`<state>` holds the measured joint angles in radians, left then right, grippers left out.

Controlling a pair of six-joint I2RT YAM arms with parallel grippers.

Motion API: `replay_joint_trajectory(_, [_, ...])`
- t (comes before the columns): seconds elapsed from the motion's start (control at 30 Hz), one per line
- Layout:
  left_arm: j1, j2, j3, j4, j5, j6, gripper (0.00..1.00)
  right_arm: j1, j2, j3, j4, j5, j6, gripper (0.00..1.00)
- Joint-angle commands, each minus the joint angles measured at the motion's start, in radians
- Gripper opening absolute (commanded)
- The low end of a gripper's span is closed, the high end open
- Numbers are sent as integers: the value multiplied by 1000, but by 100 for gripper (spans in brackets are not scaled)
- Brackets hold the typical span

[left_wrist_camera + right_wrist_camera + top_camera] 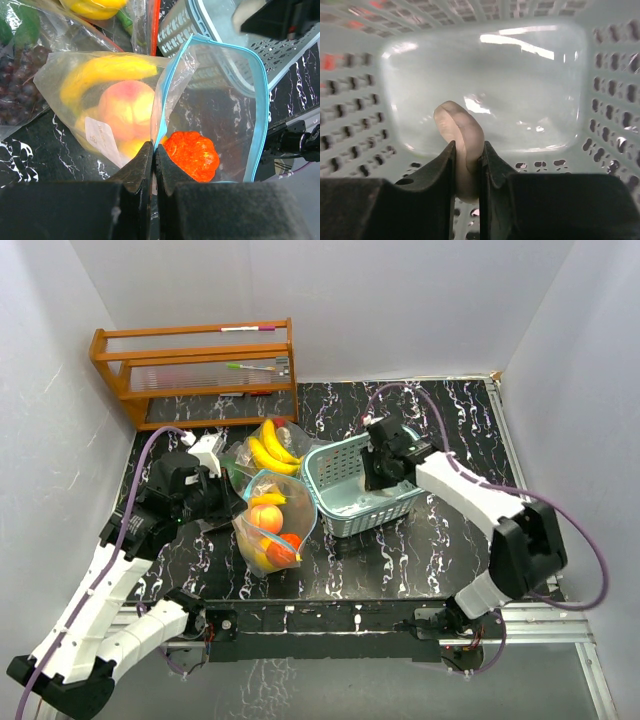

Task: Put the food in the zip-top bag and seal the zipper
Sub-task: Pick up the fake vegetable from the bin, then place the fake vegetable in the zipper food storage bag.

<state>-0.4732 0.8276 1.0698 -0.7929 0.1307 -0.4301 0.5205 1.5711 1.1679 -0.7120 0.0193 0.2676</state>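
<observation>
- Left gripper: black fingers pressed together, pinching the clear film of the zip-top bag at its zipper rim.
- The bag is thin, crinkled plastic with a light-blue zipper rim, and its mouth gapes toward the basket.
- Inside the bag are a smooth peach, a yellow banana and a bumpy orange fruit close to my fingertips.
- Right gripper: down inside the basket, jaws clamped on a pale beige piece. It is smooth and rounded (I cannot tell which food it is).
- The basket is glossy pale-green plastic with a solid floor and walls pierced by rows of oval slots.
- The slotted walls stand close on every side of the right gripper, so the only open way is up.
- From above, the basket's near-left corner sits just beside the bag's mouth.
- A second bag of bananas lies just behind, with dark grapes at the left.
- The black marbled table is bare near-right of the basket.
</observation>
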Motion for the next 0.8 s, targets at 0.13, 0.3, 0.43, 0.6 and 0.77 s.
replay_joint_trajectory(0.13, [1, 6, 36, 8, -5, 6, 0, -5, -262, 143, 80, -159, -3, 8])
replay_joint_trajectory(0.3, [1, 14, 42, 18, -4, -1, 0, 119, -305, 199, 129, -206, 53, 8])
replay_joint_trajectory(0.43, [1, 27, 45, 28, 4, -4, 0, 291, -295, 232, 193, -201, 90, 8])
replay_joint_trajectory(0.6, [1, 31, 37, 40, 9, -8, 0, 368, -295, 215, 333, -252, 146, 8])
replay_joint_trajectory(0.77, [1, 36, 38, 46, 18, -12, 0, 395, -257, 183, 410, -273, 184, 10])
